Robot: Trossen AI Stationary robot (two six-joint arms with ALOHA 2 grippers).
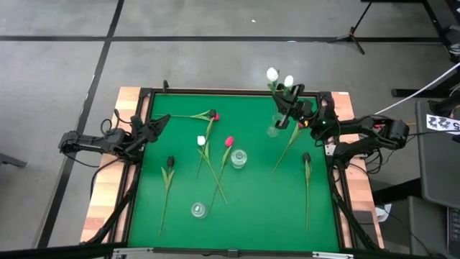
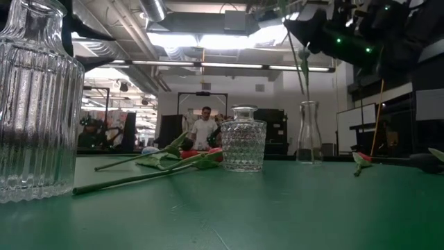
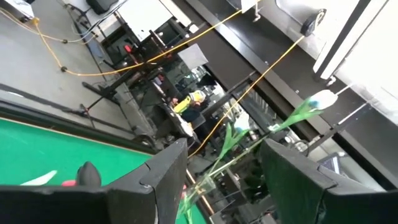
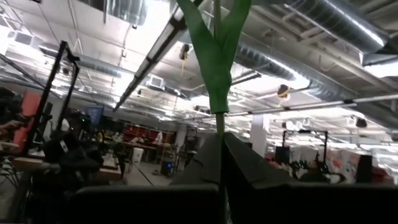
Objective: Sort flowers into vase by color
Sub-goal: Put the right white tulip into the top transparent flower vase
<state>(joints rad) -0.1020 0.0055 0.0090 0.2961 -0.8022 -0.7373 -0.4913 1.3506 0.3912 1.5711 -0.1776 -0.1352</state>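
Right gripper [image 1: 291, 108] clamps a white tulip's stem [image 4: 219, 134] above the tall vase [image 1: 275, 126] at the far right — a second white tulip [image 1: 272, 74] stands in it. Left gripper [image 1: 153, 127] waits open at the left edge.

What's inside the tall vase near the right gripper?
The tall vase holds green stems whose two white tulip heads rise above it. The right gripper is shut on a stem just over the mouth. How deep that stem reaches is covered by the gripper.

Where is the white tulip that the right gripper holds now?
The right gripper holds the white tulip upright at the table's far right corner, above the tall vase, beside another white tulip.
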